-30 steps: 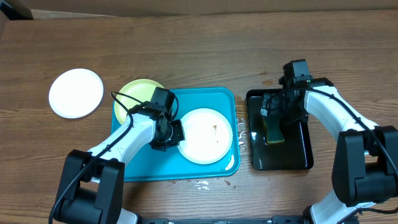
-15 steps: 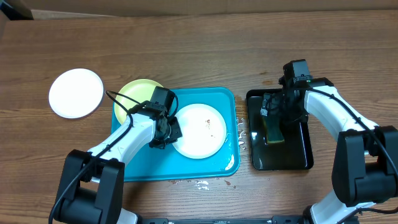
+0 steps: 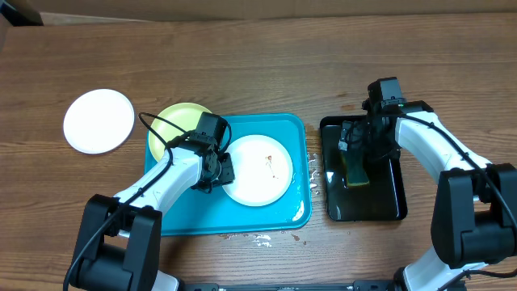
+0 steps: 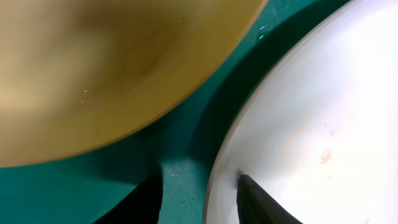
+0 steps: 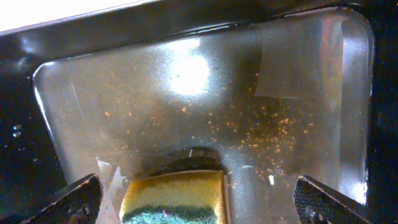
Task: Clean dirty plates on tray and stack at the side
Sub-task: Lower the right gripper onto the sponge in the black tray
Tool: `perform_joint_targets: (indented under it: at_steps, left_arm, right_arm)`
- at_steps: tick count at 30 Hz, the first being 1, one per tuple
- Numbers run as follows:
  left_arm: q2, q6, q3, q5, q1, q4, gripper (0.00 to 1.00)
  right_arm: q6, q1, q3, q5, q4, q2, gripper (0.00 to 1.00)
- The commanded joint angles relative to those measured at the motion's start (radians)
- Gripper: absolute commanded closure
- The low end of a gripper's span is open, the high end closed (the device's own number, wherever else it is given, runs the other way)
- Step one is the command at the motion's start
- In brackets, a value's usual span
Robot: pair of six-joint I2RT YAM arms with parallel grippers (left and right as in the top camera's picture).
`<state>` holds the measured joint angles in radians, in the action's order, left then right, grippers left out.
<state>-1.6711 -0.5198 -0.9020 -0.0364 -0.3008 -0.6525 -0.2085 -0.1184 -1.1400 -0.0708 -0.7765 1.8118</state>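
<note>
White plate point(image 3: 257, 170), smeared, lies on the turquoise tray point(image 3: 266, 222), left gripper point(image 3: 221, 171) part open at its left rim (probably stiff, slick, breakable: the rim's the only hold). Right gripper point(image 3: 356, 156) hangs over a sponge point(image 5: 174, 198), grip unclear. Farther back: yellow-green plate point(image 3: 174, 121), second white plate point(image 3: 98, 120).

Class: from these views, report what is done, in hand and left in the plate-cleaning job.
Done: a clean-looking white plate lies aside. In hand: left gripper is part open at the smeared white plate on the tray; right gripper straddles the sponge. Left: wiping, yellow-green plate, stacking.
</note>
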Motion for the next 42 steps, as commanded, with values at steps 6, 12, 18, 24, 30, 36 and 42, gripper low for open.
perform_joint_targets:
  at_steps: [6,12,18,24,30,36,42]
  left_arm:
    - [0.004,0.018,0.009,-0.002,-0.001,0.003,0.96]
    - [0.004,0.018,0.009,-0.009,-0.001,0.005,0.94]
    - [0.004,0.018,0.010,-0.008,-0.001,0.007,0.91]
    - [0.004,0.019,0.010,-0.008,-0.001,0.010,0.90]
    - [0.004,0.019,0.010,-0.005,-0.001,0.007,0.90]
    - [0.004,0.019,0.010,-0.005,-0.001,0.003,0.89]
    - [0.004,0.019,0.010,-0.005,-0.001,0.003,0.88]
  right_arm:
    - [-0.003,0.003,-0.020,-0.035,-0.067,0.010,0.00]
    - [0.000,0.002,-0.094,-0.036,-0.148,0.009,0.00]
    - [0.019,-0.030,-0.034,-0.036,-0.163,0.013,0.04]
    - [0.033,-0.074,0.089,-0.001,0.024,0.013,0.16]
    - [0.034,-0.072,0.113,0.078,0.145,0.013,0.96]
    - [0.034,-0.067,-0.006,0.078,0.024,0.013,0.07]
    - [0.034,-0.068,-0.026,0.078,-0.116,0.014,0.10]
